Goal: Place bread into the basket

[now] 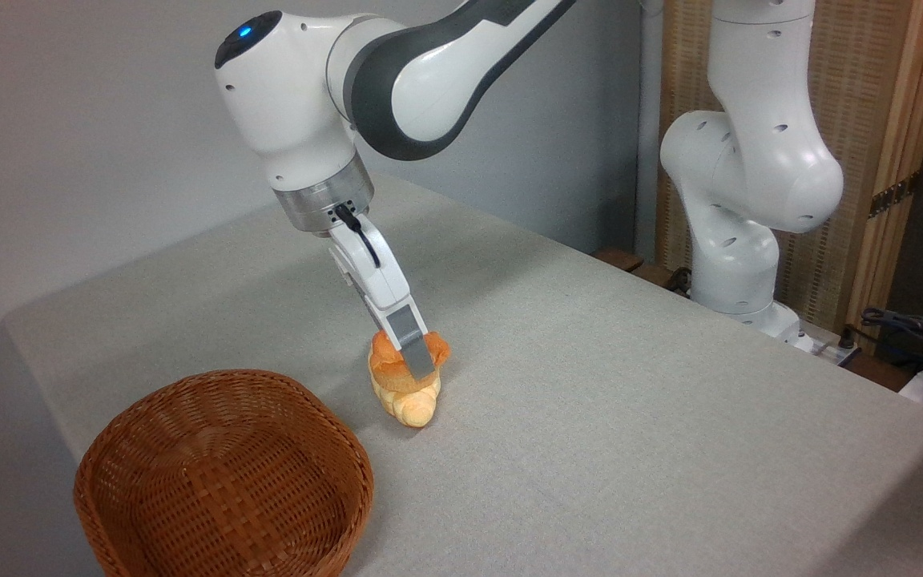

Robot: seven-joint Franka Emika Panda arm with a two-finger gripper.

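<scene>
The table (670,417) had a plain grey cloth over it, shoved up against a grey wall (69,120), with a wooden slatted screen (870,96) behind the arm's base. The gripper (413,357) was open at the bread (394,362), mid-table above a pale roll (412,405). The basket (221,473) sat at the front left corner.

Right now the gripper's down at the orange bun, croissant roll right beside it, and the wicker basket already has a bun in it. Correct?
Not quite. The basket is empty; the camera view shows only bare weave inside. The rest holds: the gripper is down at the orange bun, with the croissant roll right beside it on the table.
</scene>
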